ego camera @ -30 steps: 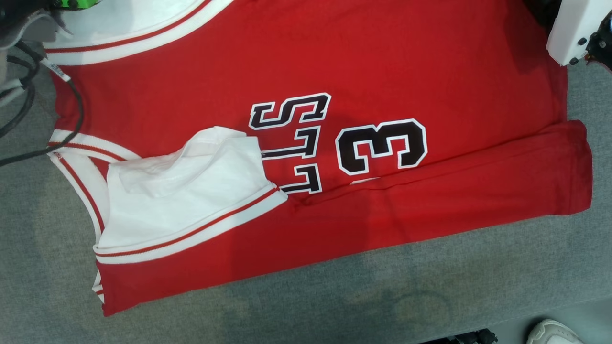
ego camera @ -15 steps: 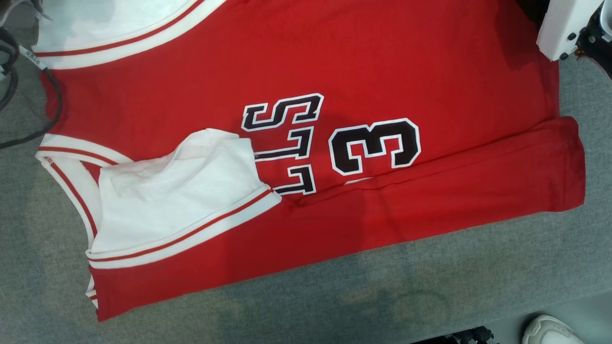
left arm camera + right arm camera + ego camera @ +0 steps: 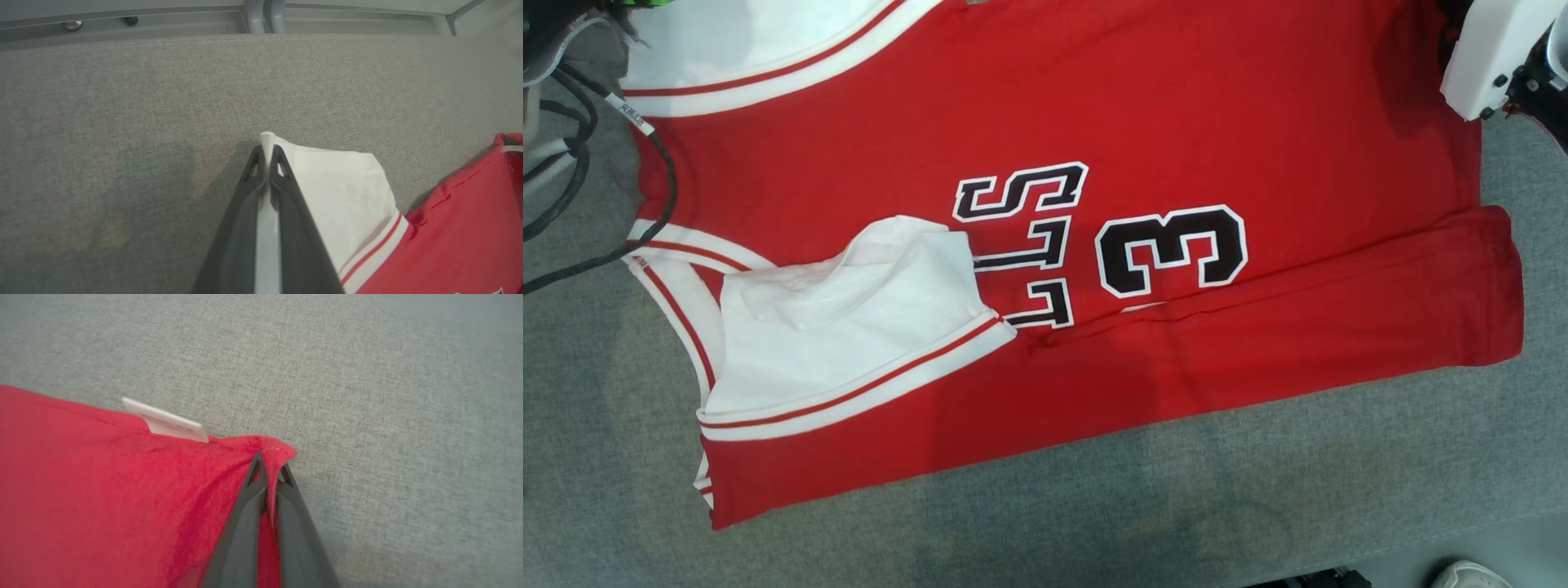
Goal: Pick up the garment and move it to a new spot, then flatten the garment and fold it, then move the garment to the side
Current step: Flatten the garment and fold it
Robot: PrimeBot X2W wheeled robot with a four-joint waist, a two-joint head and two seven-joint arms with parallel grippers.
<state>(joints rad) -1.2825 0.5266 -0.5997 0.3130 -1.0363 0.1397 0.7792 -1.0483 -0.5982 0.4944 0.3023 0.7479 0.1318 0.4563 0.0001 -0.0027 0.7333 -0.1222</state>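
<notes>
The garment (image 3: 1094, 122) is a red jersey with white, red-striped trim and black lettering, lying spread on the grey table with its near long side folded over. In the left wrist view my left gripper (image 3: 267, 153) is shut on the edge of a white part of the jersey (image 3: 339, 192), cloth pinched between the dark fingers. In the right wrist view my right gripper (image 3: 269, 465) is shut on a red corner of the garment (image 3: 102, 490), beside a white label (image 3: 165, 420). The pale right wrist (image 3: 1490, 57) shows at the head view's top right.
Black cables (image 3: 572, 163) hang over the table's left side by the jersey's collar end. Grey table cloth (image 3: 1258, 506) stretches in front of the jersey to the near edge. A white shoe (image 3: 1470, 576) stands on the floor at the bottom right.
The head view has shifted a little sideways and back. The jersey keeps the same lay on the table. The right wrist stays at the top right corner.
</notes>
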